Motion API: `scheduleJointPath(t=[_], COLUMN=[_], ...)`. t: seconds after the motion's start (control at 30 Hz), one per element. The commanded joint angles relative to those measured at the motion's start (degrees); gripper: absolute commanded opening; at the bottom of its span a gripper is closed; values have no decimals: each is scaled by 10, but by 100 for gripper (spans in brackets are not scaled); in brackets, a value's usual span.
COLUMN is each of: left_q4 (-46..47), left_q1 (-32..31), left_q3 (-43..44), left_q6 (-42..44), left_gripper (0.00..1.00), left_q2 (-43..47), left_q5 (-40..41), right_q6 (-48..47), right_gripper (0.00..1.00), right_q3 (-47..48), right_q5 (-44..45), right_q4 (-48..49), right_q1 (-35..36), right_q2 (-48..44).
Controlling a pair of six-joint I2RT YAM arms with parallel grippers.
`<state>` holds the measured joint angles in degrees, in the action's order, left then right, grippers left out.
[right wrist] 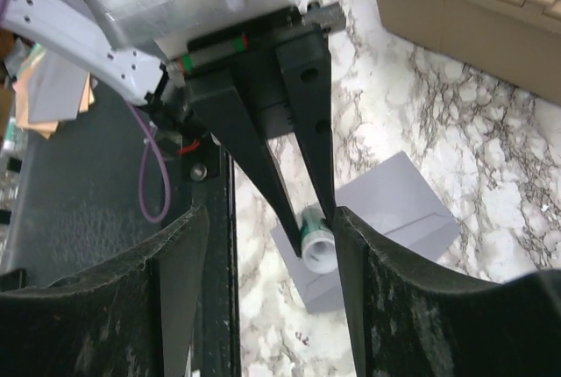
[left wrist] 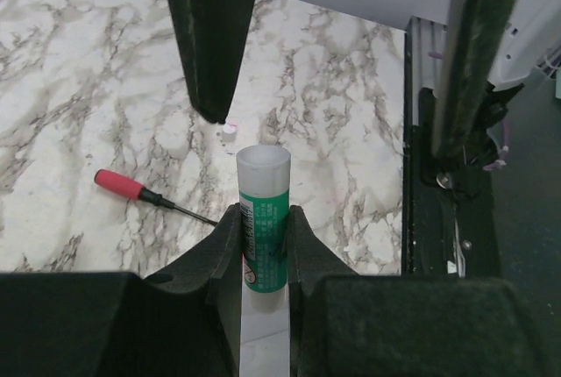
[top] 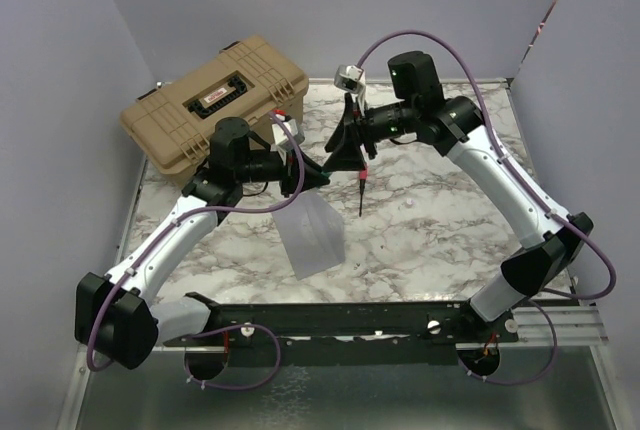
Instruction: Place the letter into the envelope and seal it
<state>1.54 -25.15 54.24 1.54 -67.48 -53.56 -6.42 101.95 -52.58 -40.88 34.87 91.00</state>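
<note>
Envelope (top: pixel 312 237) lies flat under a glue stick

The pale grey envelope rests on the marble worktop (top: pixel 450 230), a little left of the middle in the top view and toward the lower part of the marble. In the right wrist view it sits right of the middle, and a thin fold line runs across it.

The left hand (left wrist: pixel 264 228) is pinching a green glue stick (left wrist: pixel 263 175) between its two fingers. The white end of the stick pokes out past the fingertips. In the right wrist view the stick is over the near corner of the envelope. It is not touching the paper, but is held well above it.

The right hand (right wrist: pixel 270 219) is spread wide and holds nothing. Its two dark fingers stand on either side of the left hand's fingertips and the stick.

A screwdriver (left wrist: pixel 153 195) with a red handle lies on the marble at the left of the left wrist view. A tiny white bit (left wrist: pixel 229 131) lies near the middle of that view, apart from the screwdriver.

A big tan case (top: pixel 215 100) sits at the upper left of the top view.
</note>
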Motion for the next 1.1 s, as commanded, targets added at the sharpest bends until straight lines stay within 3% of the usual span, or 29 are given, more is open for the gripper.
scheduleJointPath(t=[0.0, 0.2, 0.47, 0.63, 0.77, 0.87, 1.07], left_q4=[1, 0, 0, 0, 0, 0, 3], left_q1=[0, 0, 0, 0, 0, 0, 0], left_q3=[27, 32, 37, 44, 43, 37, 31], left_q6=[-11, -13, -14, -13, 2, 24, 57], left_gripper=[0, 0, 0, 0, 0, 0, 0], left_q2=[-6, -7, -9, -4, 6, 19, 25], left_q5=[-78, -96, -101, -81, -8, 73, 140], right_q6=[-94, -135, -112, -90, -54, 20, 266], right_gripper=[62, 64, 31, 25, 15, 1, 0], right_q3=[21, 11, 3, -5, -6, -22, -29], right_q5=[-32, -24, -32, -18, 2, 53, 258], right_q4=[-98, -123, -104, -93, -82, -39, 41], right_q1=[-1, -1, 0, 0, 5, 12, 37], right_q2=[26, 21, 22, 22, 25, 21, 24])
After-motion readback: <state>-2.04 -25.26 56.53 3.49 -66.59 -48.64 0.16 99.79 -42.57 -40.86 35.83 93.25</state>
